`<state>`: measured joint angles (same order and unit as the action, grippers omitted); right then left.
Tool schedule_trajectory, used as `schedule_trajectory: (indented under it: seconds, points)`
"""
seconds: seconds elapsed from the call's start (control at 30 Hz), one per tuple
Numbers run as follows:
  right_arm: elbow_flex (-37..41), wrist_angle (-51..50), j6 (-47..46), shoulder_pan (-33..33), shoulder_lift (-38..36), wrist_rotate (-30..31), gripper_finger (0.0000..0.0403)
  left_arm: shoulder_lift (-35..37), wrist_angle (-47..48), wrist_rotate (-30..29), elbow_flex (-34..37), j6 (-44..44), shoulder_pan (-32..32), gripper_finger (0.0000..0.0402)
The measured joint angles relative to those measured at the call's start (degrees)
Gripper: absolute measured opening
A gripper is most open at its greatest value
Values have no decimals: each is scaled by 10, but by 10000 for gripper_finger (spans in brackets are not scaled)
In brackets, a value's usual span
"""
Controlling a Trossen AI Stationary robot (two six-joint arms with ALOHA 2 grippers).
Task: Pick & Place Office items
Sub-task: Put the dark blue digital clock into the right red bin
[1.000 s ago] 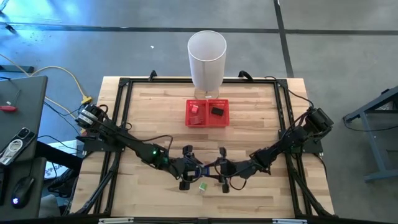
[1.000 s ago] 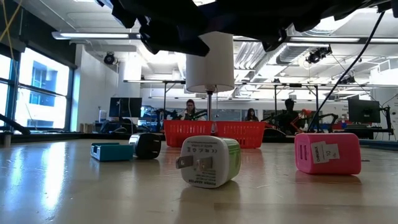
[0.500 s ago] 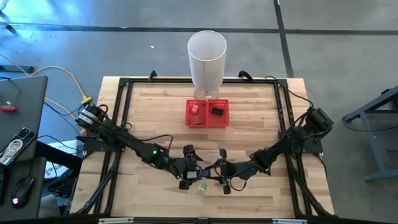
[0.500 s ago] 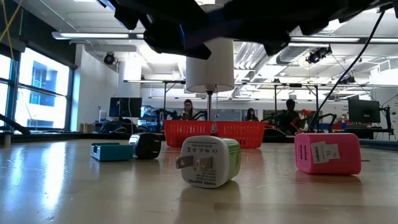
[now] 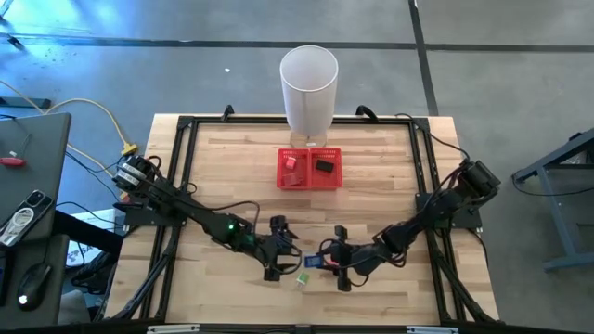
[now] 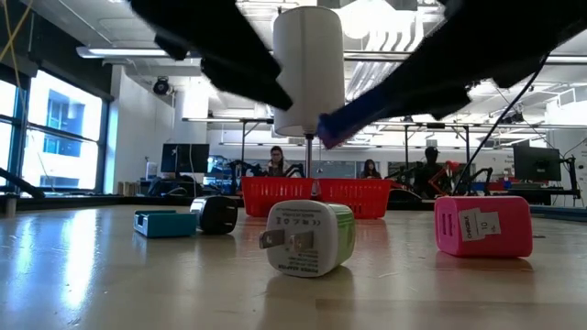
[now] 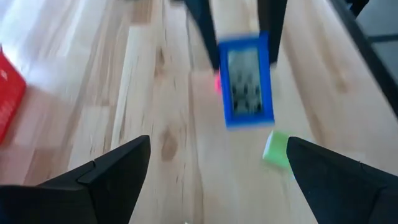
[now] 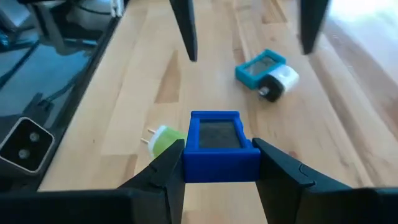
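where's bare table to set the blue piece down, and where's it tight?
Free: bare wood on both sides of the red tray, out to the black frame rails, and between tray and arms. Crowded: the front centre, where the right pincer holds the blue piece, facing the open left pincer, green-white plug below.

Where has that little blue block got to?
The blue block is held in the right gripper, near the table's front edge in the high view, just above the green-white plug.

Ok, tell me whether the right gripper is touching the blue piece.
Touching. In the right wrist view the right gripper has its two fingers pressed against both sides of the blue piece, holding it above the table.
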<state>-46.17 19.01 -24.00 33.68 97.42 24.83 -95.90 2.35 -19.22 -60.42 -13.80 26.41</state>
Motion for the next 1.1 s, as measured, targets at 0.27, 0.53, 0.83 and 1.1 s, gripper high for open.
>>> schedule_trajectory:
  seconds: [0.27, 0.53, 0.83, 1.1]
  points:
    - [0, -127, -86, 45, -68, 105, 142, 0, 67, 1, 0, -22, 0, 367]
    - [0, -252, -212, 79, -97, 141, 142, 0, 77, 3, 0, -34, 0, 367]
    - [0, -360, -364, 86, -97, 176, 142, 0, 76, 3, 0, -34, 0, 367]
    - [0, -388, -373, 43, -97, 246, 142, 0, 75, 3, 0, -34, -3, 367]
